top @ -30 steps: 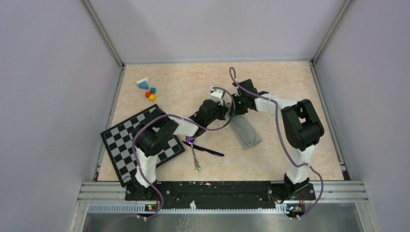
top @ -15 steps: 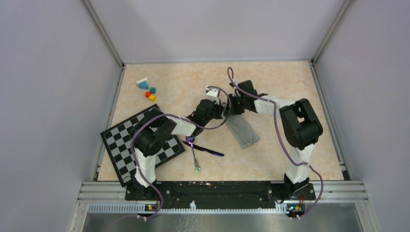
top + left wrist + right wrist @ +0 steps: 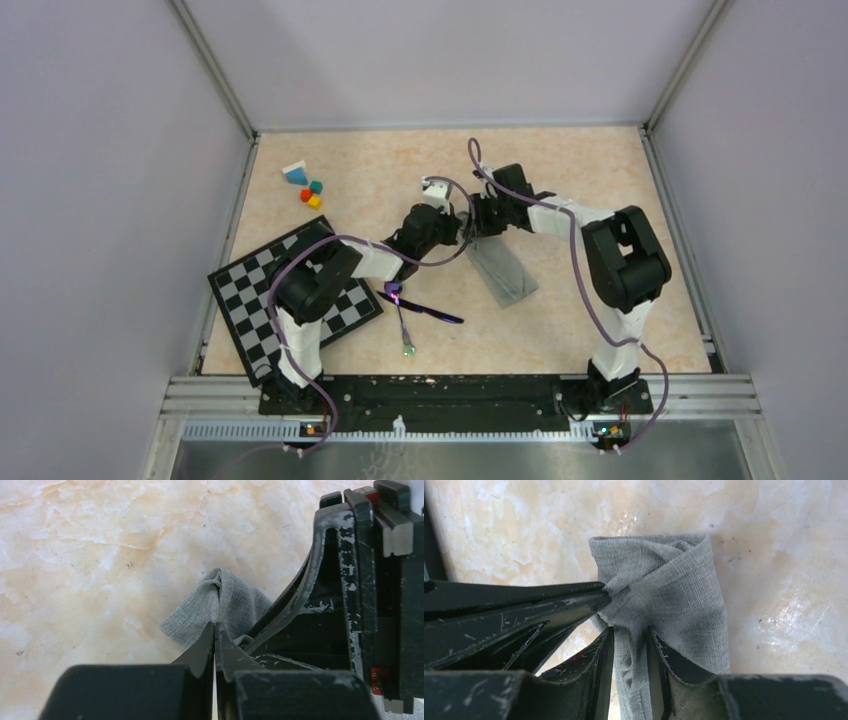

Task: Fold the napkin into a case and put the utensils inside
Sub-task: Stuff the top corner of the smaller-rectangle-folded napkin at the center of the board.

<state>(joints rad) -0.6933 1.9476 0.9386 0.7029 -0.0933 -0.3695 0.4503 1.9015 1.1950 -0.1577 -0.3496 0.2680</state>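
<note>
Top external view: the napkin [image 3: 506,276], a narrow folded strip at frame centre, has shifted slightly left. The left gripper [image 3: 215,626] has its jaws clamped on the napkin's upper end; the right gripper's jaws are still slightly apart over the cloth, closing. Folding appears unfinished; the utensils [image 3: 425,311] lie apart, lower left.

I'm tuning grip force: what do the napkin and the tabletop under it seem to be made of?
The napkin looks like thin woven cloth, matte grey-green: fine threads show and it crumples into soft folds. The tabletop looks hard and glossy, marble-patterned, perhaps laminate or stone: beige veining with glare patches.
</note>
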